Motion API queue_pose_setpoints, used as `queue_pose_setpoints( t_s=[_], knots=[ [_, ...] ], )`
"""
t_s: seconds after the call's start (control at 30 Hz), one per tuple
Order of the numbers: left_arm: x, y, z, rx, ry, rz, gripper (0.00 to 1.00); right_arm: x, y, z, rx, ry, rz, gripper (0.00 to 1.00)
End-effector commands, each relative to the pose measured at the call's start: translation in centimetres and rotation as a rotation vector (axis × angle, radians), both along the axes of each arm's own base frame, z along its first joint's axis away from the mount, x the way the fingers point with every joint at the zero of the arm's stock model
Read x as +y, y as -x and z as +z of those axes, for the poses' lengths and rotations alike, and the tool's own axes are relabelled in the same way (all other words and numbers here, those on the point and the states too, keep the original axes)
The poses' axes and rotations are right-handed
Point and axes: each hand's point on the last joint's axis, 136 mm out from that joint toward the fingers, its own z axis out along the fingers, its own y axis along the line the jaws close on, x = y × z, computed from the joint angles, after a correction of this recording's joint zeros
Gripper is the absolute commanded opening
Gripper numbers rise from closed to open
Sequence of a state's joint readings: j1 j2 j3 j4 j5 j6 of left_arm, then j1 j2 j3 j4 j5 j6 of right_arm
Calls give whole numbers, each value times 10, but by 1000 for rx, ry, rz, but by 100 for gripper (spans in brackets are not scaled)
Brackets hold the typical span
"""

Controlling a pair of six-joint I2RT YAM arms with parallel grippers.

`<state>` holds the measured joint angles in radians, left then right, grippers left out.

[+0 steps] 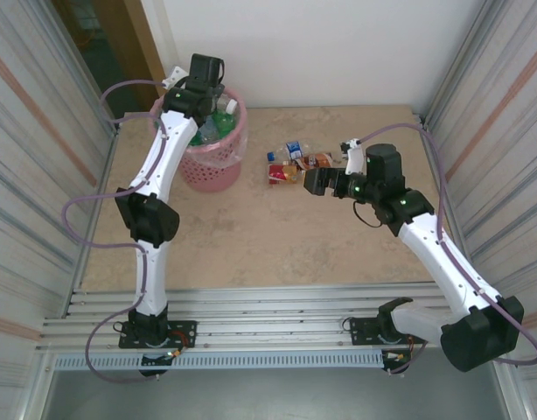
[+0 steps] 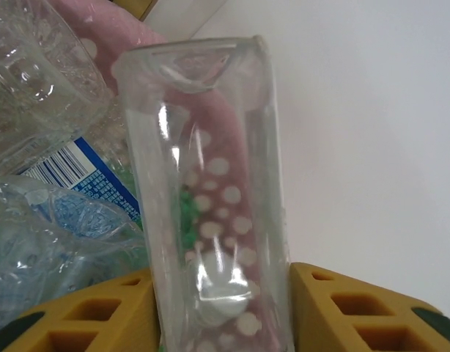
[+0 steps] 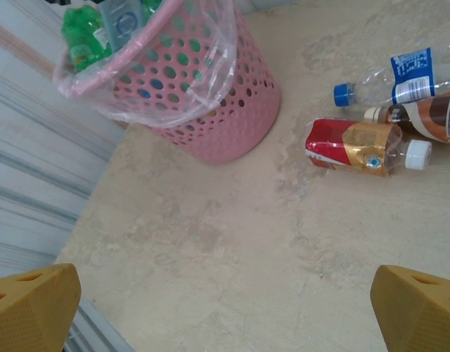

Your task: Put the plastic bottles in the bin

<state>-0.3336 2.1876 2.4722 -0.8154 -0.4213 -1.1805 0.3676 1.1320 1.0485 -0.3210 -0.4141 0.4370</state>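
Over the pink lattice bin [image 1: 214, 166] my left gripper [image 1: 205, 86] holds a clear plastic bottle [image 2: 210, 183] upright. In the left wrist view the gripper [image 2: 221, 312] has its yellow fingers [image 2: 357, 312] against both sides of that bottle. Other clear and green bottles [image 1: 218, 124] lie inside the bin [image 3: 210, 110]. Several bottles [image 1: 295, 162] lie on the table right of the bin: one with a red and gold label [image 3: 357, 147], a clear one with a blue cap [image 3: 401, 81], and a brown one [image 3: 423, 117]. My right gripper [image 1: 310, 182] hovers just right of them, open and empty [image 3: 225, 308].
The bin's thin clear liner bag [image 3: 203, 66] hangs over its rim. Ribbed metal walls [image 1: 41, 131] close in both sides of the beige table [image 1: 268, 236]. A metal rail [image 1: 268, 306] with both arm bases runs along the near edge.
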Motion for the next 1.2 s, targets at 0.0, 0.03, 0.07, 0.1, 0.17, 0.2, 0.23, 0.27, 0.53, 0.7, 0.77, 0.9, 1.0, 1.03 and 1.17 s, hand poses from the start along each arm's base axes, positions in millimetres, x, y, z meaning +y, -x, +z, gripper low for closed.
queue_pose_setpoints(
  t_s=[0.0,0.03,0.07,0.1,0.17,0.2,0.23,0.27,0.53,0.7,0.77,0.9,1.0,1.03,1.17],
  knots=[
    [13,8,4,10,-27,44,58,4,-3,-1,0,-5,-5,100],
    [14,10,6,7,-28,45,60,5,-3,-2,0,-4,-3,100],
    [15,11,8,1,-30,46,60,6,-2,-2,-2,-4,-1,100],
    [16,13,11,-5,-31,48,61,7,-3,-2,0,-3,0,100],
    [18,15,17,-15,-36,51,61,8,-3,-2,-2,-3,4,100],
    [19,17,19,-19,-41,50,62,9,-3,-2,-2,-3,5,100],
    [20,17,22,-26,-43,50,62,9,-3,-2,-4,-3,6,100],
    [19,18,24,-32,-50,46,63,9,-2,-2,-3,-2,6,100],
    [2,27,73,-150,-155,-30,60,11,-2,-4,2,2,10,100],
    [3,28,83,-178,-207,-42,57,11,-1,-4,2,5,10,100],
    [4,26,80,-174,-211,-49,55,11,0,-4,1,4,12,100],
    [6,20,72,-162,-213,-65,50,12,-1,-5,3,5,13,100],
    [9,14,60,-138,-203,-75,48,12,-1,-6,5,8,13,100],
    [9,11,55,-129,-200,-81,48,12,-1,-5,5,8,11,100],
    [5,-1,50,-136,-214,-133,48,13,-1,-6,7,9,14,100]
  ],
)
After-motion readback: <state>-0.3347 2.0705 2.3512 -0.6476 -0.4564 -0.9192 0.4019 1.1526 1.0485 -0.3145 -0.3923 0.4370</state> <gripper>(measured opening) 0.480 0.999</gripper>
